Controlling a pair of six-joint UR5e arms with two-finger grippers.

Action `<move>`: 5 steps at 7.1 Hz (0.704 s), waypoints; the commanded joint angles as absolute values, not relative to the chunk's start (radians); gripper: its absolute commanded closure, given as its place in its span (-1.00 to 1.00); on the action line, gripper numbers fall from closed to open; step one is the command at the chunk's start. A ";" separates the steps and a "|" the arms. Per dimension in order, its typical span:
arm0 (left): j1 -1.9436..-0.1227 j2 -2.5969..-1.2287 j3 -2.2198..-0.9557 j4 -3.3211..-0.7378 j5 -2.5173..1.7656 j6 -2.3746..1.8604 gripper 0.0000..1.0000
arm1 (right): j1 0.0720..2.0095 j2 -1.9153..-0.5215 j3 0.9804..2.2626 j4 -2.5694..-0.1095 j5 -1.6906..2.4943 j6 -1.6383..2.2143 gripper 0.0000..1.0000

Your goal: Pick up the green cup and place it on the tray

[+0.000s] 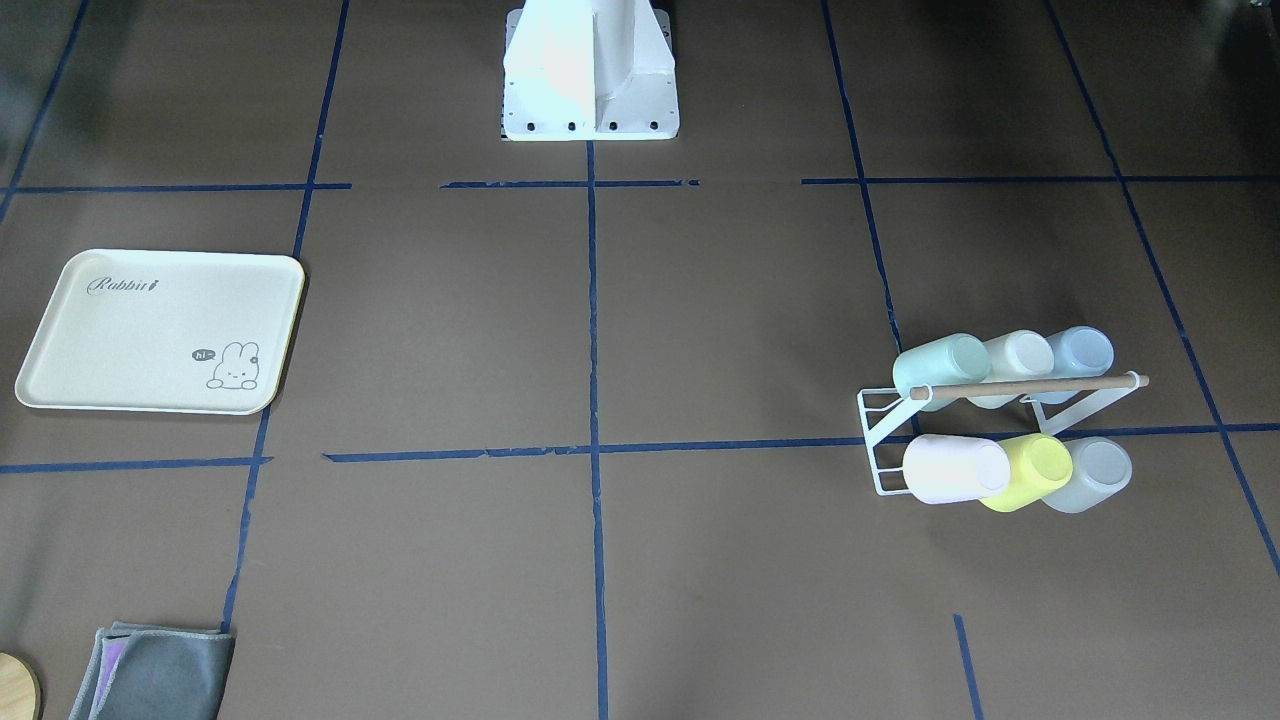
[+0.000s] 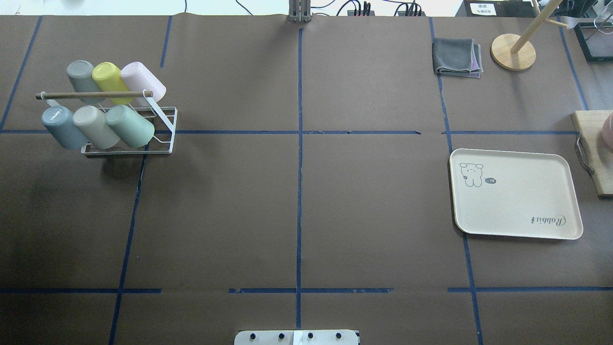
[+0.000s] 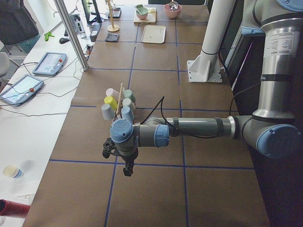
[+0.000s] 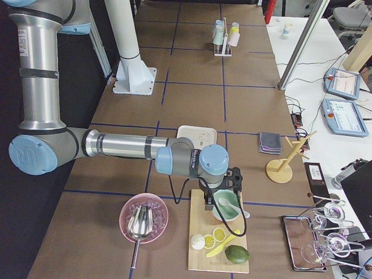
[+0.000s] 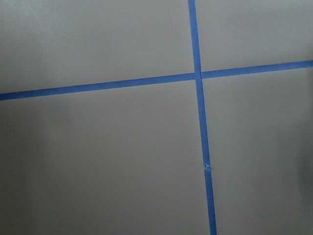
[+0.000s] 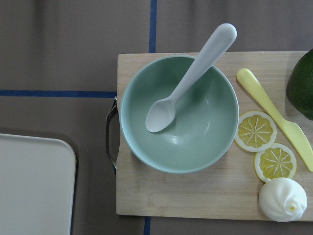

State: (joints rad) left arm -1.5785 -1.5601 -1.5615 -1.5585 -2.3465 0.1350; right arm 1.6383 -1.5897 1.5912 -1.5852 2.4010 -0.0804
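The green cup (image 1: 940, 365) hangs tilted on a white wire rack (image 1: 885, 440), at the rack's end nearest the table's middle; from overhead the green cup (image 2: 130, 126) sits in the near row. The cream tray (image 1: 150, 330) lies flat and bare on the opposite side, also seen from overhead as the tray (image 2: 522, 201). My left gripper (image 3: 117, 158) hovers over bare table, short of the rack; it is open. My right gripper (image 4: 208, 190) hangs over a green bowl beside the tray; it is open too.
Several other pastel cups fill the rack, among them a yellow cup (image 1: 1035, 470) and a blue cup (image 1: 1080, 352). A wooden board (image 6: 195, 200) by the tray's edge (image 6: 34, 186) carries a bowl (image 6: 210, 132), spoon, lemon slices and an avocado. A grey cloth (image 2: 456, 57) and a wooden stand (image 2: 512, 51) lie beyond.
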 commanded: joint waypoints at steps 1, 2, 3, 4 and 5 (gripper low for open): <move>-1.578 -1.560 -1.562 -1.559 -2.347 0.135 -1.00 | 1.637 -1.540 1.600 -1.588 2.395 -0.081 -1.00; -1.578 -1.560 -1.571 -1.559 -2.345 0.135 -1.00 | 1.634 -1.539 1.600 -1.588 2.405 -0.078 -1.00; -1.578 -1.559 -1.575 -1.559 -2.347 0.135 -1.00 | 1.606 -1.539 1.603 -1.586 2.396 -0.083 -1.00; -1.578 -1.557 -1.586 -1.559 -2.345 0.135 -1.00 | 1.603 -1.542 1.609 -1.579 2.401 -0.081 -1.00; -1.580 -1.557 -1.597 -1.559 -2.344 0.135 -1.00 | 1.597 -1.545 1.611 -1.572 2.399 -0.080 -1.00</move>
